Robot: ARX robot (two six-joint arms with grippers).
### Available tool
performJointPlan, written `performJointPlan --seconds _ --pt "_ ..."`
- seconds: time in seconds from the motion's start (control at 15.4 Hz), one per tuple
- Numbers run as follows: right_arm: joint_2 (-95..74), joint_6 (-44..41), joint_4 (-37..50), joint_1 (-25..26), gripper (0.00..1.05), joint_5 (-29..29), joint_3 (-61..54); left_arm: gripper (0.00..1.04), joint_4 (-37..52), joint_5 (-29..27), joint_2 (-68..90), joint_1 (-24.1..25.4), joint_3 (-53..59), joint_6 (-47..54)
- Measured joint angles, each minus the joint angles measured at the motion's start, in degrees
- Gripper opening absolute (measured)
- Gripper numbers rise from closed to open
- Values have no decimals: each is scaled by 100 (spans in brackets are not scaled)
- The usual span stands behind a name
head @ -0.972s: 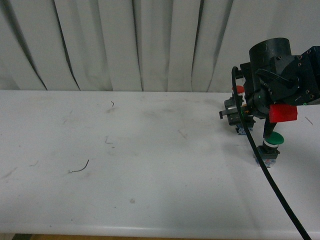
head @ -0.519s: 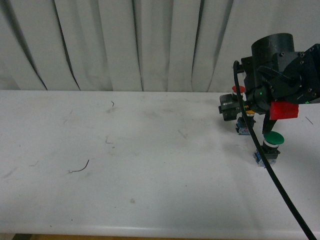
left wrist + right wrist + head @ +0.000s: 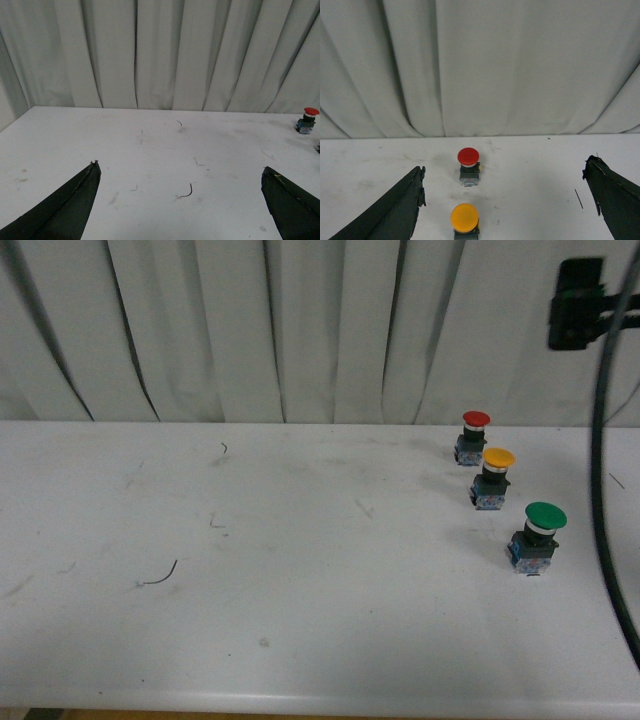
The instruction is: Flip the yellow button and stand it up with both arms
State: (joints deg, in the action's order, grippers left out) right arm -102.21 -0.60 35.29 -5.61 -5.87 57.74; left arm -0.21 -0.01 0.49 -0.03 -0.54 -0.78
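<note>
Three push-button switches stand in a slanted row at the right of the white worktop [image 3: 300, 620], and the yellow button [image 3: 493, 478] is the middle one. It sits upright on its blue-grey base, cap up, with nothing touching it. To my eye the flip and stand is done, since the cap faces up and the base bears flat on the worktop. Just behind it is the red-capped switch [image 3: 472, 437], and nearer to me the larger green-capped switch [image 3: 535, 536]; all three are apart from one another.

My right end effector [image 3: 505, 205] hangs above and short of the row with its fingers spread wide and empty, the yellow cap between them in the right wrist view. I judge it is held clear so as not to knock the button over. My left end effector [image 3: 182, 205] is wide open too, empty, well away over the bare left side of the worktop.
</note>
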Motion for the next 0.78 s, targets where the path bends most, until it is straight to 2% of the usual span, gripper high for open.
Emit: performJointPlan --seconds 0.19,0.26,0.39,0.52,0.58,0.71,0.78 --pt "1980 184 101 -4 98 378 -1676 98 0 0 0 0 0 0" --pt "2844 133 356 -83 85 31 -2415 98 0 0 0 0 0 0" --pt "4868 101 -538 -356 53 -339 -3836 98 0 0 0 0 0 0" --pt "5790 98 -706 -433 35 -334 -4323 98 -2 0 0 0 0 0" --pt "6122 98 -671 -280 22 -271 -4463 98 0 -2 0 -2 0 -2" --pt "6402 101 -713 -131 4 -149 -4701 98 0 0 0 0 0 0" --pt "6533 79 -802 -59 2 -55 -4889 98 0 0 0 0 0 0"
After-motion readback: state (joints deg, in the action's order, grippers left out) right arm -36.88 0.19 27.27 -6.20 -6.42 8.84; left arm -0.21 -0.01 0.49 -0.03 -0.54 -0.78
